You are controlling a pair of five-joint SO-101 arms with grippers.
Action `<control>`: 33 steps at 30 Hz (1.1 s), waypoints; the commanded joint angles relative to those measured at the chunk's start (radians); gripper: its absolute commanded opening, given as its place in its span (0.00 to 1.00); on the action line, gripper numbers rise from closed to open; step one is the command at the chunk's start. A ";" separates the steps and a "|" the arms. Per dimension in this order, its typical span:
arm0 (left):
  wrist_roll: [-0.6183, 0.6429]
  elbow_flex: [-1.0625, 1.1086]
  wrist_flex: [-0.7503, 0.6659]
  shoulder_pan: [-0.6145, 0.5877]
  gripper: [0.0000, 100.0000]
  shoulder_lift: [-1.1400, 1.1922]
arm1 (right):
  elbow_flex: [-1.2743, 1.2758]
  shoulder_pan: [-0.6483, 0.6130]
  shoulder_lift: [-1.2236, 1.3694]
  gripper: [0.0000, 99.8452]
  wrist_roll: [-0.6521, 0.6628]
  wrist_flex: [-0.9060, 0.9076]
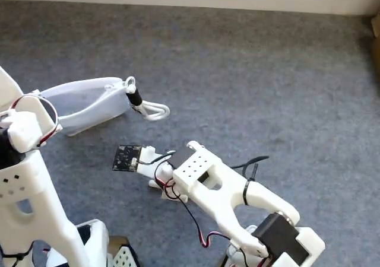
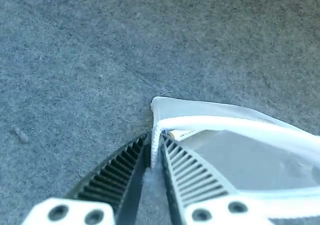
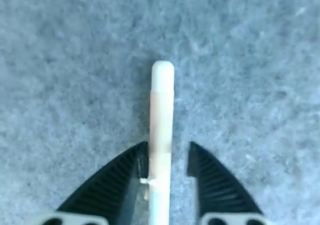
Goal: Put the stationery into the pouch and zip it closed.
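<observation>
A translucent white pouch (image 1: 89,104) lies on the grey carpet at the left, its long mouth open upward. A white cord strap with a black sleeve hangs from the pouch's right end. My left gripper (image 2: 156,144) is shut on the pouch's corner (image 2: 165,107), at the pouch's left end (image 1: 40,108) in the high view. A white pen (image 3: 162,120) lies on the carpet between the fingers of my right gripper (image 3: 167,152). One finger touches the pen; the other stands a little apart, so the gripper is open. This gripper (image 1: 155,181) sits low, below the pouch's mouth.
Grey carpet (image 1: 267,77) stretches bare to the right and the far side. The right arm's body (image 1: 237,202) and its cables run toward the near edge. A pale item (image 2: 186,133) shows through the pouch wall.
</observation>
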 commanded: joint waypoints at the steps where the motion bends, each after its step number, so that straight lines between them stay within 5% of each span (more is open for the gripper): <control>1: -0.005 0.008 -0.005 -0.013 0.01 0.002 | -0.061 0.012 -0.012 0.15 0.017 0.010; 14: -0.005 0.010 -0.005 -0.013 0.01 0.002 | -0.068 -0.012 0.154 0.15 0.018 0.012; 18: -0.006 0.010 -0.003 -0.013 0.01 0.002 | -0.119 -0.022 0.209 0.06 0.017 0.015; 33: -0.006 0.010 -0.002 -0.013 0.01 0.002 | -0.139 -0.024 -0.001 0.01 0.014 0.104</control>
